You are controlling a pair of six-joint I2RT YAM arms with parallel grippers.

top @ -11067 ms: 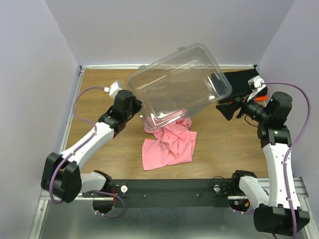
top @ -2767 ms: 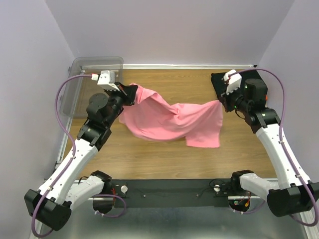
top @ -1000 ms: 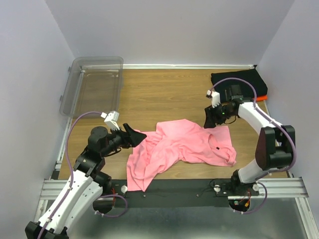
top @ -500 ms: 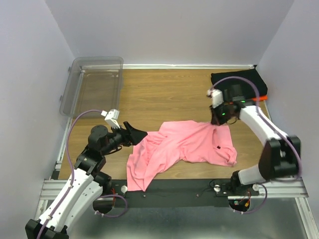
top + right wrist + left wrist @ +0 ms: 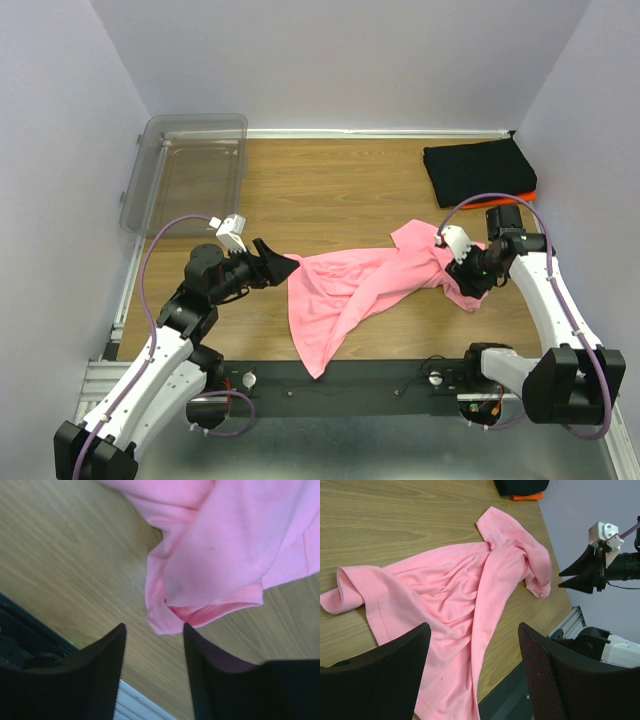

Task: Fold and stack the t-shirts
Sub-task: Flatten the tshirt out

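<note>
The pink t-shirt (image 5: 370, 285) lies crumpled in a long diagonal band on the wooden table, also showing in the left wrist view (image 5: 470, 580) and the right wrist view (image 5: 225, 540). My left gripper (image 5: 285, 266) hovers at its left end, open and empty (image 5: 473, 627). At the shirt's right end my right gripper (image 5: 468, 290) is open (image 5: 154, 627); a rolled pink hem lies just past its fingertips, not held. The folded black t-shirt (image 5: 478, 170) sits at the back right on the orange one (image 5: 526, 196).
A clear plastic bin (image 5: 185, 170) stands at the back left against the wall. The table's near edge and black rail (image 5: 350, 378) run just below the shirt's lower tip. Walls close in on both sides.
The right gripper came toward the near right, dragging the shirt's right end with it, and now stands open off the cloth. The shirt shifted right into a narrower band. The left gripper moved toward the near edge.
</note>
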